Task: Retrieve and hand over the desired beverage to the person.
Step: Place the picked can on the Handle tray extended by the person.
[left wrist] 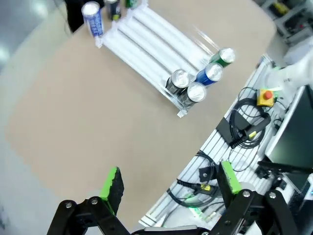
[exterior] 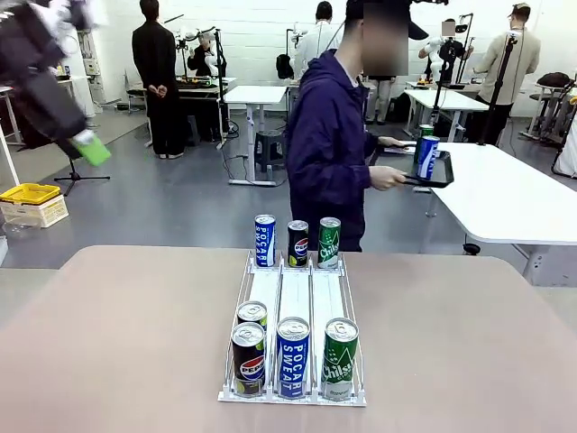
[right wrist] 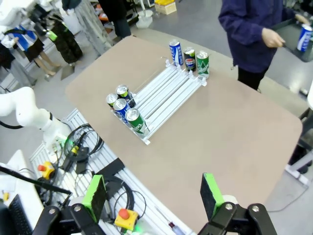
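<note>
Overhead, from the right wrist: tan table (right wrist: 234, 142), clear-railed can rack (right wrist: 161, 95), cable clutter below the edge. Up front, readable labels: Pocari Sweat can (exterior: 293, 358), Chilsung can (exterior: 340, 359), Pepsi can (exterior: 248, 359). Beyond the far edge, person (exterior: 329, 149) holding a black tray (exterior: 433, 171). Left gripper (left wrist: 168, 188) and right gripper (right wrist: 151, 193) both released, grasping nothing.

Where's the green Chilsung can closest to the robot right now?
In the front view, the green Chilsung can stands at the near end of the white rack's right lane, right beside the blue Pocari Sweat can.
</note>
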### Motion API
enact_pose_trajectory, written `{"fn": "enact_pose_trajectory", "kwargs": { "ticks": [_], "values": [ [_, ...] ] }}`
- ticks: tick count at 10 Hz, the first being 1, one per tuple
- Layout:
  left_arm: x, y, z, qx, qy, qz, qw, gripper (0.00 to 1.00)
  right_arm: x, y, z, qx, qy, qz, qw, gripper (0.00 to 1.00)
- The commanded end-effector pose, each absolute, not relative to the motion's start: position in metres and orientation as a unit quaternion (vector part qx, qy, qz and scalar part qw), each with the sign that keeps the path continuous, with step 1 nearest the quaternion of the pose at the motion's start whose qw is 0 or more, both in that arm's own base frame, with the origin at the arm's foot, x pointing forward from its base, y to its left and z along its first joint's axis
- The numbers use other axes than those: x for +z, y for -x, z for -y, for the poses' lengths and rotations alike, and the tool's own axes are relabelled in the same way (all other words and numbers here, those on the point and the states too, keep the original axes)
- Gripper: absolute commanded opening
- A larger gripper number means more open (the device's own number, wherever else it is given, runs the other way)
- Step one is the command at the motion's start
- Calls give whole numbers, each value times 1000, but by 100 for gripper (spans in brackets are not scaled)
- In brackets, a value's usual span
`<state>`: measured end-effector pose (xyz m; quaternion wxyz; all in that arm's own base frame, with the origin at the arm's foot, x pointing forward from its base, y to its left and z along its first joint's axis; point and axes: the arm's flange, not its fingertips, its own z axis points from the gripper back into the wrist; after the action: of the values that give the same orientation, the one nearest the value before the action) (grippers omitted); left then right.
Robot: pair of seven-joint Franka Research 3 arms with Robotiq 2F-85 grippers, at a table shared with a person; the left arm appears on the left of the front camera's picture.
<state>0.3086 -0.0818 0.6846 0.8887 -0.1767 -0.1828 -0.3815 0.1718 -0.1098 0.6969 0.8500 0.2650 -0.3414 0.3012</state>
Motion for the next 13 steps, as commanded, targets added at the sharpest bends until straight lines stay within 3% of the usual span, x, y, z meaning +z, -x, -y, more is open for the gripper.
{"fn": "enact_pose_trajectory", "kwargs": {
  "ticks": [1, 3, 5, 9, 13],
  "values": [
    [677, -277, 41, -394, 220, 235, 861, 100, 698, -172, 110, 307, -270, 341, 846, 100],
    [690, -264, 1, -332, 229, 314, 859, 100, 698, -172, 110, 307, -270, 341, 846, 100],
    [698, -260, -23, -300, 235, 340, 860, 100, 698, -172, 110, 307, -270, 341, 846, 100],
    [713, -280, -51, -263, 272, 332, 864, 100, 698, -172, 110, 307, -270, 341, 846, 100],
    [708, -265, -50, -278, 244, 343, 864, 100, 698, -172, 110, 307, -270, 341, 846, 100]
  ]
}}
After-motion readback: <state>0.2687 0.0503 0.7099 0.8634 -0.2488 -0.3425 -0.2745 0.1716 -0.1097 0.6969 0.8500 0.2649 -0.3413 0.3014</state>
